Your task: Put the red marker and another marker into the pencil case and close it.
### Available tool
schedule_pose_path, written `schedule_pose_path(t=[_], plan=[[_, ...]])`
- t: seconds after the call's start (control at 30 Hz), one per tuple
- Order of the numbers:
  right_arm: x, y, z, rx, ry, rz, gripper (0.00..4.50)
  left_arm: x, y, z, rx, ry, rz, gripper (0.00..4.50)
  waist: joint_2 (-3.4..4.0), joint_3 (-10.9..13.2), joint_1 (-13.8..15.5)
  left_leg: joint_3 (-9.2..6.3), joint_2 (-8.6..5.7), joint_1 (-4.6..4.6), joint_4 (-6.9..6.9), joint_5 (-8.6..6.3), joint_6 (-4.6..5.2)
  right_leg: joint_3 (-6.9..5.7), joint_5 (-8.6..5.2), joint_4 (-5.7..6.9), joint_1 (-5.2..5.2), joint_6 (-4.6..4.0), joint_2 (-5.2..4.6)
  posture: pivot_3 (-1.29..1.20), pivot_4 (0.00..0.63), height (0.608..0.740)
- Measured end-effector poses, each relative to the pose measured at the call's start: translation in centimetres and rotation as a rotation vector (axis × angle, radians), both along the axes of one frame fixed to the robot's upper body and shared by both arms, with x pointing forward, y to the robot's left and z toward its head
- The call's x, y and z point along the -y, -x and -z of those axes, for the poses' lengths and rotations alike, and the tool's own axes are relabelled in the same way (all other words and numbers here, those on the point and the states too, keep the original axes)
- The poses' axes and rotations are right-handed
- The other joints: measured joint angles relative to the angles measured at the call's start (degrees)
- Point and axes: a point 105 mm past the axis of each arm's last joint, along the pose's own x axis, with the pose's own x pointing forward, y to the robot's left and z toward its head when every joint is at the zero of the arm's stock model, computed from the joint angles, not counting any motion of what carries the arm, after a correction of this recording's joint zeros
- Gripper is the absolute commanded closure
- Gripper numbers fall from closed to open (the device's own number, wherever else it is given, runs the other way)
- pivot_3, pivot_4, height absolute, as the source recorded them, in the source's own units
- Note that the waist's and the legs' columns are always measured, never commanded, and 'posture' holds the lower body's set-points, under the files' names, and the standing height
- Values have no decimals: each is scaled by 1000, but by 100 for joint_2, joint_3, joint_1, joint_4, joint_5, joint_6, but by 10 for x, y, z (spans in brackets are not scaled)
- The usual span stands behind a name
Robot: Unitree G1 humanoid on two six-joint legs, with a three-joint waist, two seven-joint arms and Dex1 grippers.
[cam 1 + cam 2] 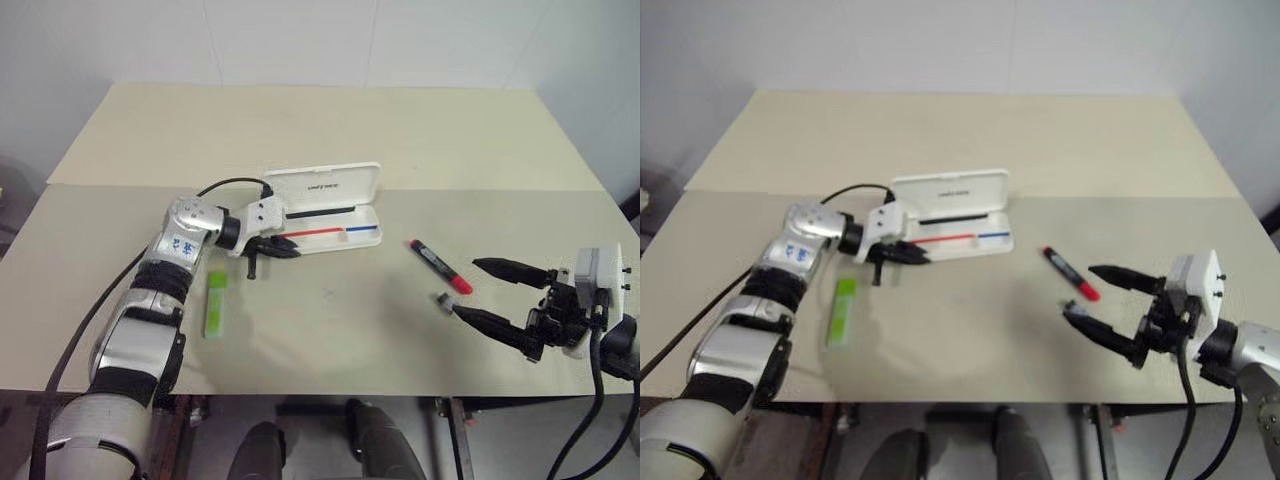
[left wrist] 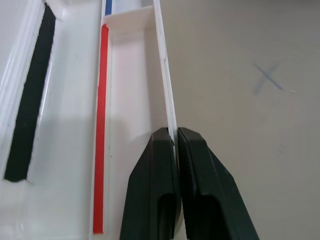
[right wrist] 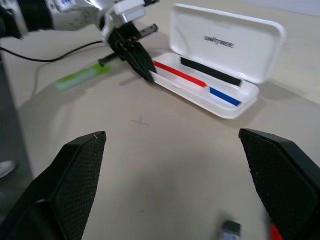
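Note:
The white pencil case (image 1: 325, 190) lies open in the middle of the table, lid up, with a red and a blue stripe inside. My left gripper (image 1: 291, 250) is shut on the case's front wall (image 2: 165, 75) at its left end, one finger inside and one outside. The green marker (image 1: 216, 303) lies flat on the table below my left wrist. To the right of the case, the red marker (image 1: 440, 266) lies slanted. My right gripper (image 1: 466, 288) hovers open just right of the red marker, with nothing between its fingers.
A tiny grey piece (image 1: 443, 299) sits beside the red marker's lower end, close to my right gripper's lower finger. A black cable (image 1: 232, 183) loops over the table behind my left wrist. A faint pen cross (image 1: 329, 294) marks the tabletop (image 1: 330, 120) in front of the case.

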Motion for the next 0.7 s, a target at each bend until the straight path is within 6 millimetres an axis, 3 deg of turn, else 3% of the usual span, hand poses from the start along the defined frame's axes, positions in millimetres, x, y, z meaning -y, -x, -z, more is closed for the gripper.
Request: schedule_pose_path(t=[0.27,0.5,0.7], plan=[[-12,22,-6,-10,9,-173,0,10,41,-5,23,26,54,4471,0,0,20,0,-4,1,13,-1,-1,-1,2,-9,15,4,-6,0,150,740],[-16,15,-10,11,22,-186,0,24,63,-9,53,50,102,4471,0,0,-6,8,-1,7,15,1,0,3,-3,-12,16,-5,0,0,150,740],[-16,10,-7,5,30,-161,0,27,75,13,5,49,94,4471,0,0,0,9,-1,10,16,1,0,4,-5,-10,16,-8,0,0,150,740]])
